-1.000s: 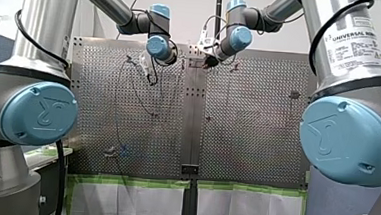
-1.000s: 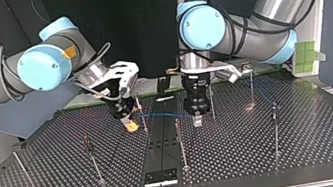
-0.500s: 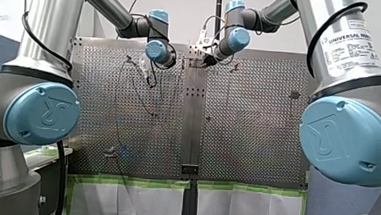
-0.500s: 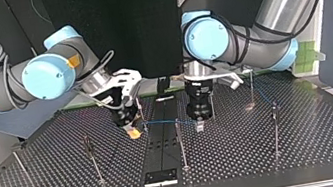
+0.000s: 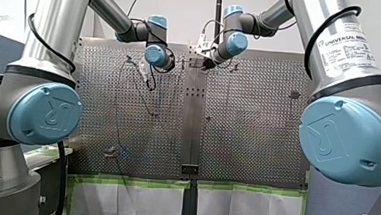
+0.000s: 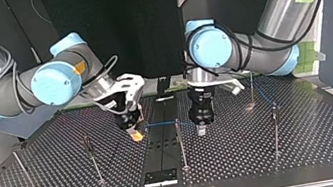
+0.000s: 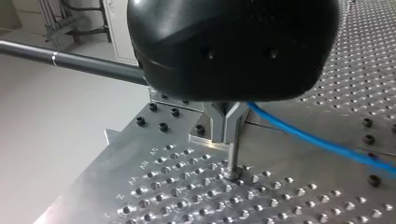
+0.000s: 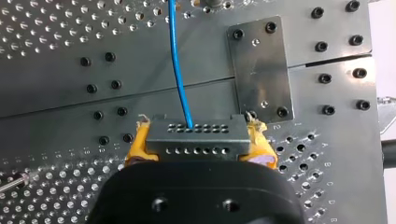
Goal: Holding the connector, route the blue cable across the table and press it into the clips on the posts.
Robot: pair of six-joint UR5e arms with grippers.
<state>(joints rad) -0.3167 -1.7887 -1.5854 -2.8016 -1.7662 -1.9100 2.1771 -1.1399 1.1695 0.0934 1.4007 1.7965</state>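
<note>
- Front view: my left arm [image 5: 155, 55] and my right arm [image 5: 236, 42] meet over the far middle of the perforated table [image 5: 252, 136]. I cannot tell the state of either claw from here.
- Top view: the blue cable [image 6: 161, 123] runs straight and crosswise from my right gripper [image 6: 136, 136] to my left gripper [image 6: 201, 129].
- Left wrist view: the metal fingers [image 7: 217, 123] are pinched on the cable, which leaves sideways, low over the table.
- Right wrist view: the yellow pads [image 8: 139, 144] clamp the grey connector [image 8: 196, 137], its long axis lying across the fingers. The cable points straight ahead of the gripper.

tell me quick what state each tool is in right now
Left tool: closed on the cable.
Right tool: closed, holding the connector.
</note>
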